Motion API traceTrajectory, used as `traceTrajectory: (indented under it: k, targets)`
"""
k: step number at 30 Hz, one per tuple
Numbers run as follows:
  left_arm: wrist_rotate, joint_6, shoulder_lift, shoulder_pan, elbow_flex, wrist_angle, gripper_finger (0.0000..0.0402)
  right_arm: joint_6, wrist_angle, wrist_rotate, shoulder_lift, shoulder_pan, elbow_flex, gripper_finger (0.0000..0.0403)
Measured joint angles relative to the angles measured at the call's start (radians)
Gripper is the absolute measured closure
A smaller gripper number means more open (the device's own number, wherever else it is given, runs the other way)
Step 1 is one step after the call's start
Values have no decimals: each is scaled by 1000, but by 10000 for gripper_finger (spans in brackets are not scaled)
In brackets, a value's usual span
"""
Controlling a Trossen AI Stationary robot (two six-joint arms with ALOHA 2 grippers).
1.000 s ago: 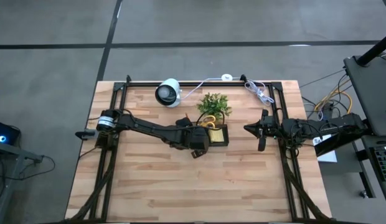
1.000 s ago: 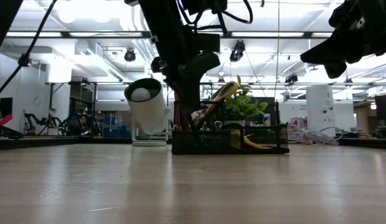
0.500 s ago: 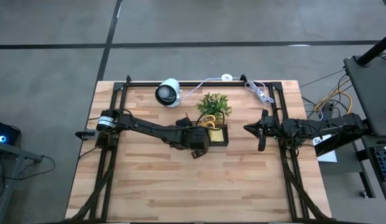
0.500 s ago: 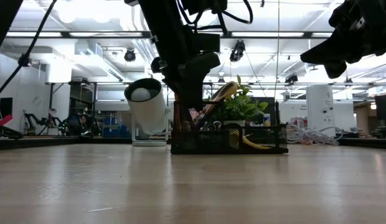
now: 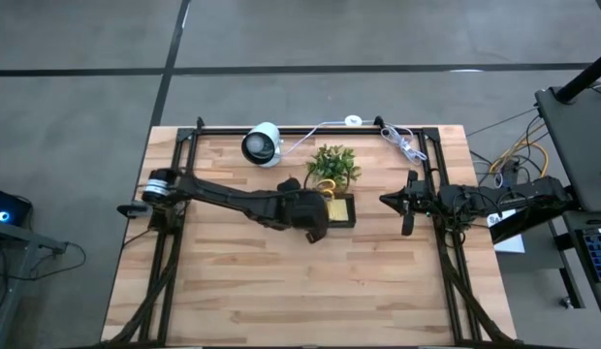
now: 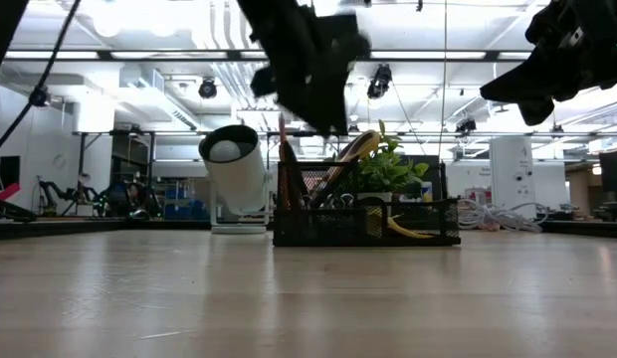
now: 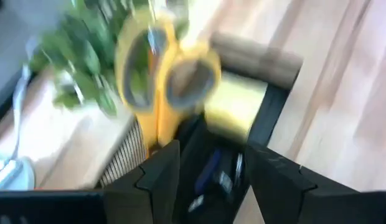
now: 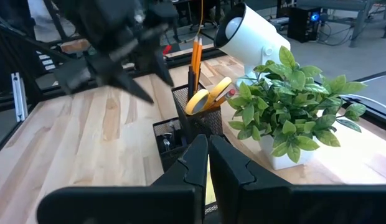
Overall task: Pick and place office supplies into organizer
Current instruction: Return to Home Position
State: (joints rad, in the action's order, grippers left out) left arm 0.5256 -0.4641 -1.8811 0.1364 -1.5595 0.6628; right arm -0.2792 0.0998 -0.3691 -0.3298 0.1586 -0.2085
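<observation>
My left gripper (image 7: 211, 149) hangs spread above the organizer (image 7: 268, 118); my right gripper (image 5: 395, 202), pressed together, waits toward the bench's (image 5: 281, 291) right edge.

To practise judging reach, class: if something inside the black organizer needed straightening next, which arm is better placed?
Probably left. The left gripper hangs right beside the organizer, fingers open, and its wrist view looks down into the compartments. The right gripper sits well apart from it, fingers shut.

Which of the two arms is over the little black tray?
The left one. The left end effector hangs above the organizer, while the right end effector waits apart from it.
</observation>
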Motion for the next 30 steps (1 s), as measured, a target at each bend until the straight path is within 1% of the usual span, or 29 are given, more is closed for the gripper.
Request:
traceTrajectory:
  k: [4,7,9,13,15,17,19,21,27,28,30]
  targets:
    - [41,9,79,0,39,-152,235,-1,0,0,0,0,0,394]
    - [38,81,141,-2,76,-315,235,-1,0,0,0,0,0,394]
    - [-11,144,187,-5,115,-451,235,1,0,0,0,0,0,394]
    - [-179,215,286,-30,218,-721,235,2,-2,0,0,0,0,394]
    - [-241,234,338,-50,280,-822,236,2,-2,1,0,0,0,394]
    - [-280,263,391,-66,340,-908,243,1,-1,0,0,0,0,394]
    - [-288,293,449,-76,399,-947,259,2,-1,0,-2,0,0,394]
    - [-293,316,514,-81,455,-951,285,2,-1,1,-1,0,0,394]
    - [-297,356,759,-85,644,-953,386,2,-1,1,0,0,0,394]
    - [-297,364,804,-85,677,-952,393,1,-1,1,0,0,0,394]
    - [-297,370,896,-85,739,-953,393,-12,-1,1,0,0,0,394]
